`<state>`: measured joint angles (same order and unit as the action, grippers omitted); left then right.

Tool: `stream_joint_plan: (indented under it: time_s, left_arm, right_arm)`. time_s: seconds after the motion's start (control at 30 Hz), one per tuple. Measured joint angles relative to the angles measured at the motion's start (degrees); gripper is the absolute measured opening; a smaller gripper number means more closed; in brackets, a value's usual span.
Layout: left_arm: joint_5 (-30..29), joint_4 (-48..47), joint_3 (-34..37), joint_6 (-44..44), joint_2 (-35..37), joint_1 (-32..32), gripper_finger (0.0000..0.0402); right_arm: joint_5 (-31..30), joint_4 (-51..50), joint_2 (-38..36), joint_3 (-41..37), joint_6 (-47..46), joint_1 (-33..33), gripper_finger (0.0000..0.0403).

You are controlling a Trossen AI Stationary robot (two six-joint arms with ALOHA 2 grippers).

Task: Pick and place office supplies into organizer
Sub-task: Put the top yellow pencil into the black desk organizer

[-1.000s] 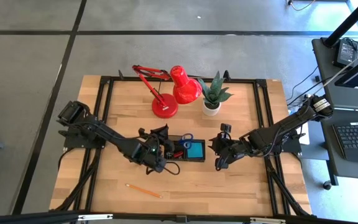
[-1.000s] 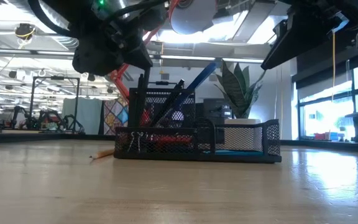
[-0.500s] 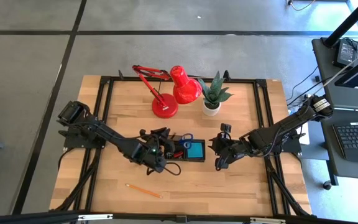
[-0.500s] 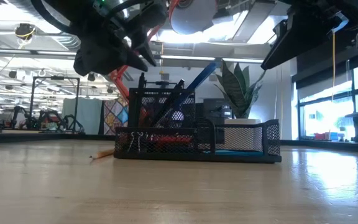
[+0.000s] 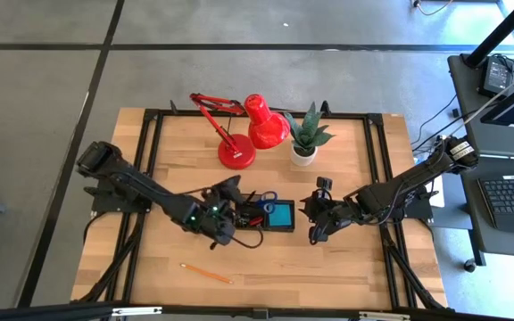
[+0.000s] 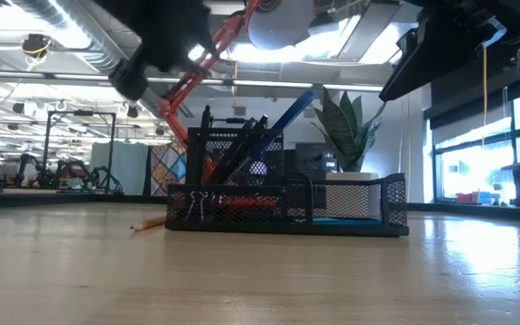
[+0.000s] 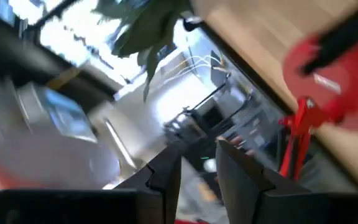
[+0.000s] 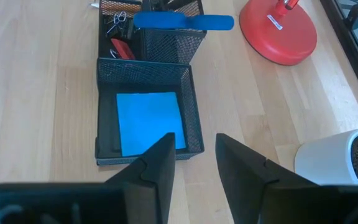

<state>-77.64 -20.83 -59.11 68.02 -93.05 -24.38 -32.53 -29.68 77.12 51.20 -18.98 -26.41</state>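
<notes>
Wooden table [image 5: 328, 267] in a concrete-floored workshop carries a black mesh organizer [image 5: 261, 217] near its centre, used below as the landmark. No brand or legible writing is found on any item; a small pale label on the red lamp base [image 8: 278, 31] cannot be read. The organizer's shallow compartment on the side toward the right arm holds a blue note pad [image 8: 146, 122] lying flat. Its tall cup holds blue-handled scissors [image 8: 184, 22] and dark pens [image 6: 242, 149], upright and leaning. A low compartment beside the cup holds a red item [image 8: 123, 48] and metal clips [image 8: 117, 23]. An orange pencil [image 5: 207, 273] lies on the table well apart from the organizer, toward the front edge. A potted plant [image 5: 307, 135] and the lamp stand behind the organizer. The left gripper [image 5: 224, 198] is raised just beside the organizer's cup end, fingers [image 7: 166, 180] slightly parted and holding nothing. The right gripper [image 8: 192, 163] hovers just beside the note pad end, fingers apart and empty.
</notes>
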Motion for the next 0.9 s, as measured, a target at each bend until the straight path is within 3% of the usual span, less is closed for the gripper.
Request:
stream_joint_plan:
  time_s: [0.17, 0.4, 0.53, 0.67, 0.73, 0.9]
  left_arm:
    - [-0.8, -0.8, 0.0, -20.0, 6.7, -0.3, 0.0093]
    - [1.3, -3.1, 0.0, -60.2, 16.5, 0.3, 0.009]
    - [12.8, -11.6, 0.0, -84.0, 22.0, 2.6, 0.009]
    - [26.6, -23.0, 0.0, -101.1, 26.1, 7.5, 0.0088]
    - [31.5, -27.3, 0.0, -105.3, 27.1, 10.2, 0.0089]
    - [41.4, -29.9, 0.0, -106.3, 26.3, 15.6, 0.0088]
  right_arm:
    - [0.0, -0.1, 0.0, 0.0, 0.0, 0.0, 0.012]
    - [0.0, -0.2, 0.0, 0.0, 0.0, 0.0, 0.012]
    - [0.0, -0.3, 0.0, 0.0, 0.0, 0.0, 0.012]
    - [0.0, -0.6, 0.0, 0.0, 0.0, 0.0, 0.0119]
    - [0.0, -0.7, 0.0, 0.0, 0.1, 0.0, 0.0119]
    - [0.0, -0.6, 0.0, 0.0, 0.0, 0.0, 0.012]
